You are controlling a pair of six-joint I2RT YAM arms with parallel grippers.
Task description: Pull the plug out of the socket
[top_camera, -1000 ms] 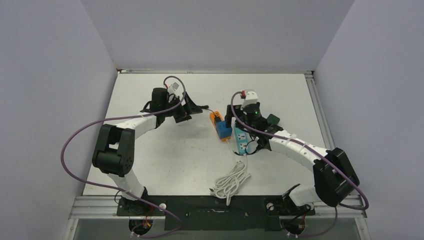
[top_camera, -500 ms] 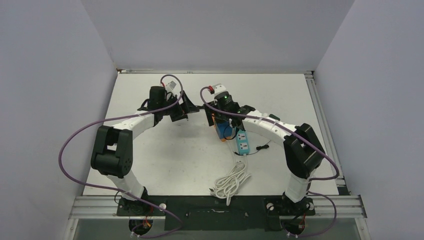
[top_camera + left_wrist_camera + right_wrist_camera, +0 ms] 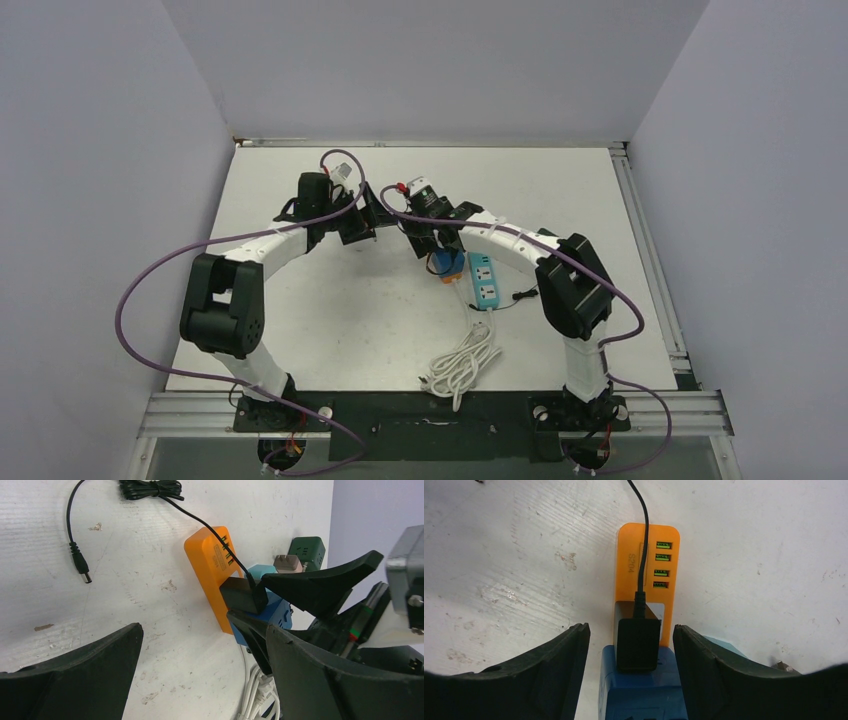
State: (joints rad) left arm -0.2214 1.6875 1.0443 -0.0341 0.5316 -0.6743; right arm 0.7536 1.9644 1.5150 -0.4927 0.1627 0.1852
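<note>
Plug (image 3: 639, 695), a black block on a thin wire, sits in the orange socket (image 3: 624, 587) on the white table (image 3: 524, 555), right against the far side of a blue cube. The right gripper (image 3: 630, 630) straddles the plug, jaws parted, a sliver of table showing beside one finger, not yet clenched. Beyond the socket, the left gripper (image 3: 205, 630) hangs spread wide, holding nothing.
</note>
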